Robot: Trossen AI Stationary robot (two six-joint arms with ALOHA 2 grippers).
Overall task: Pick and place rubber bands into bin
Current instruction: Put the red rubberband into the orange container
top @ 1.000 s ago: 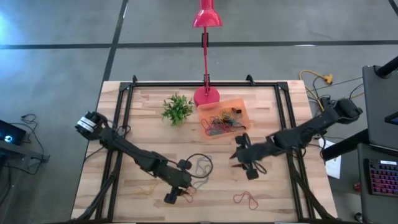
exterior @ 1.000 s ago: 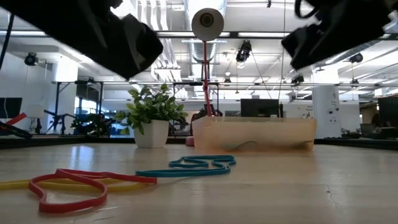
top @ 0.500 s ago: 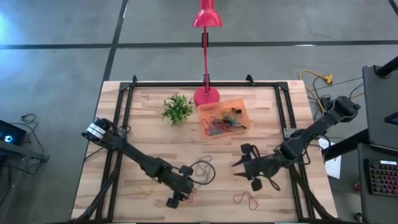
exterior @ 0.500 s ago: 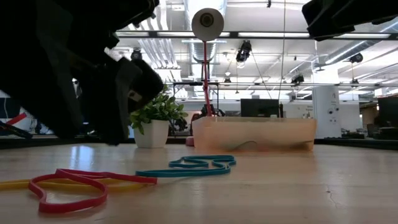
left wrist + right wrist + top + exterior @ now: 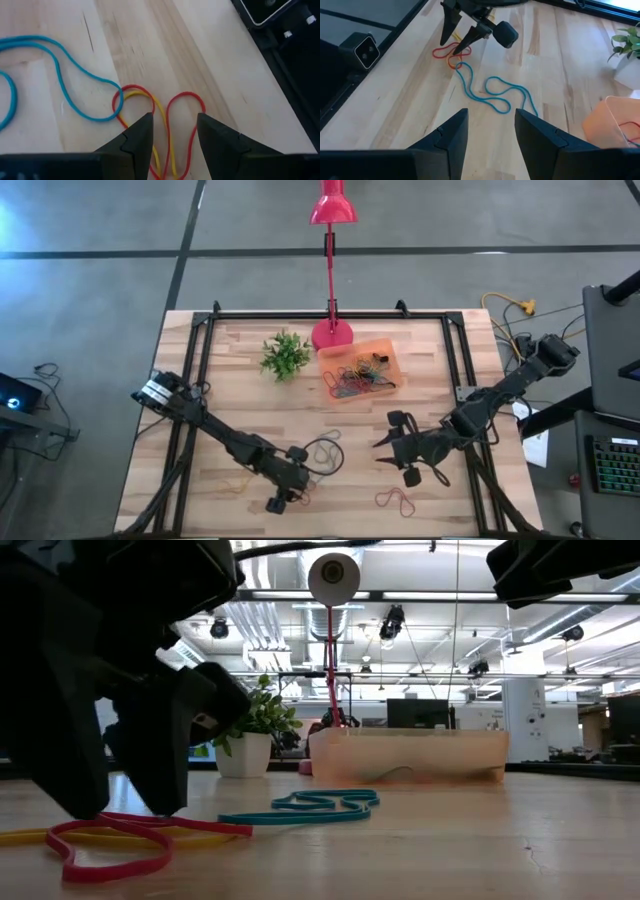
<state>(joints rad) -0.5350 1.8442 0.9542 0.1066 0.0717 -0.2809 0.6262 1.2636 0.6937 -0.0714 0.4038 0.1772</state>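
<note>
Low over the wooden surface (image 5: 230, 380) at about 7 o'clock, left tool (image 5: 172, 131) with fingers apart, tips straddling a red band (image 5: 187, 112) and a yellow band (image 5: 150, 107) that lie tangled together, gripping nothing. Just beside those two, toward the middle, a long blue band (image 5: 75, 95) in a loose wavy loop, one end touching the red one. Seen from table height, red band (image 5: 110, 840) and blue band (image 5: 300, 808) flat on the wood, dark bulk of the left tool (image 5: 130, 770) standing right over the red loop. At about 5 o'clock, right tool (image 5: 490, 131) held above the wood, fingers likewise parted and empty, pointed toward the blue band (image 5: 490, 92) and the other arm beyond it. Near the front edge at 5 o'clock, one more red band (image 5: 397, 501) lying alone, well apart from the rest; a yellow band (image 5: 236, 485) near the front left. Orange bin (image 5: 385, 345) at about 1 o'clock from the centre, a heap of mixed-colour bands (image 5: 360, 375) inside it, one loop hanging over its near left edge. Just left of the bin, round pink lamp base (image 5: 332, 334) at 12 o'clock; farther left, small green plant (image 5: 284, 355) at about 11 o'clock.
</note>
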